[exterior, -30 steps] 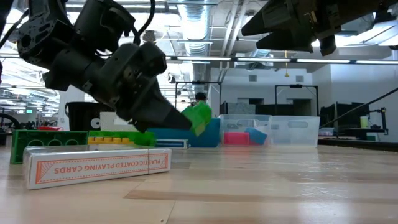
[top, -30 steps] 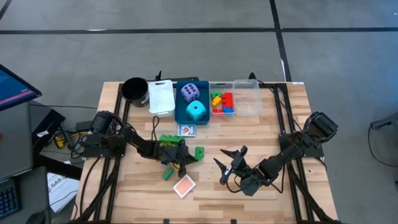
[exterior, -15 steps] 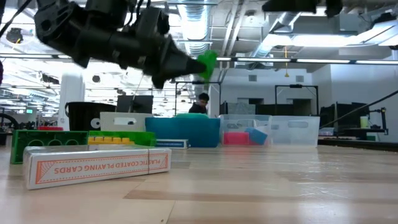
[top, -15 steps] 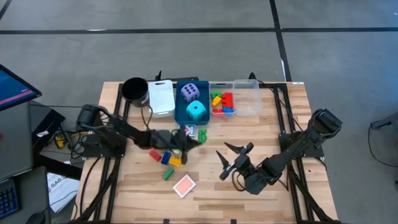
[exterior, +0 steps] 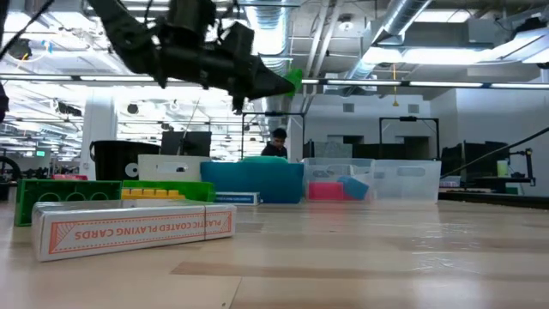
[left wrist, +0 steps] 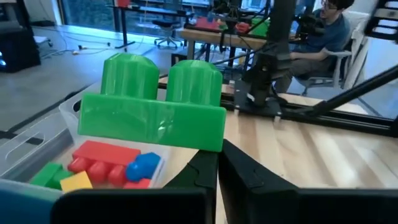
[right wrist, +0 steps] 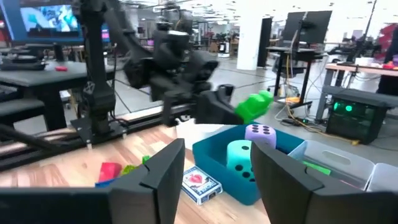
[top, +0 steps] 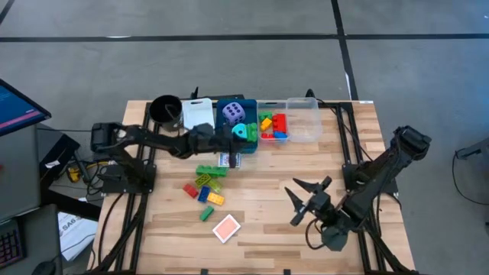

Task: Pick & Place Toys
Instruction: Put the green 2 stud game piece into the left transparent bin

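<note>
left gripper [top: 246,134] pinches a green brick [left wrist: 152,111] above the blue bin [top: 226,140]; carry on over the clear bin [top: 306,124] before releasing; right gripper [top: 309,200] idles, fingers spread.

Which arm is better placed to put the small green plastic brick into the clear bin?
The left: its gripper already holds the green brick beside the clear bin. The right gripper hangs empty, far away.

I work in a robotics lab: exposed ceiling ducts [exterior: 403,21], rows of workbenches [right wrist: 37,68], monitors [right wrist: 46,18], a seated person [left wrist: 323,31].
</note>
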{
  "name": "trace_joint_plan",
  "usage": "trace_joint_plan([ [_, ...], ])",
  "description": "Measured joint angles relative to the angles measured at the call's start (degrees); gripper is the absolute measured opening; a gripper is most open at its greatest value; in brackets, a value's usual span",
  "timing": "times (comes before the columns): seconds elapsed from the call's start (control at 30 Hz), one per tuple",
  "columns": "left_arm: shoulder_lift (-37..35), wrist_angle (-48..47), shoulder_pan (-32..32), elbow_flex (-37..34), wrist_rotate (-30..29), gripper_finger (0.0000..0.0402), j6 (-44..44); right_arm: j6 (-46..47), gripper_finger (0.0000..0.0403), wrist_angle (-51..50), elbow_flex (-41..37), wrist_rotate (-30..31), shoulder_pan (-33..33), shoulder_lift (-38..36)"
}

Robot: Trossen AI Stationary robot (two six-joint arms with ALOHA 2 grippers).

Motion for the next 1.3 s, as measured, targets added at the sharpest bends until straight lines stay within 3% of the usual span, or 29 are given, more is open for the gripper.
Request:
trace_joint_plan([
  [0.33, 14.3, -1.1, 5.4, 13.6, 4.0, 0.0000, 0.2, 19.2, 0.0161, -21.0, 0.0, -2.7, 0.3, -0.1],
  [0.57, 15.8, -8.7, 7.3, 18.7, 4.5, 0.0000, 0.3, 38.5, 0.0159, -38.3, 0.0, -9.2, -1.5, -0.1],
  [0.77, 15.7, -11.8, 7.6, 19.6, 4.5, 0.0010, -1.2, 41.9, 0.0159, -43.0, 0.0, -11.2, -4.0, -0.1],
  [0.9, 15.7, -11.6, 7.6, 19.6, 4.5, 0.0041, -2.4, 41.2, 0.0159, -43.2, 0.0, -11.8, -5.3, -0.1],
  [1.13, 15.7, -11.5, 7.0, 19.6, 5.1, 0.0127, -3.1, 41.0, 0.0159, -43.5, 0.0, -12.8, -6.1, -0.1],
  [1.3, 15.7, -9.8, 5.9, 19.7, 8.9, 0.0184, -5.2, 40.8, 0.0159, -43.5, 0.0, -12.8, -6.1, -0.1],
])
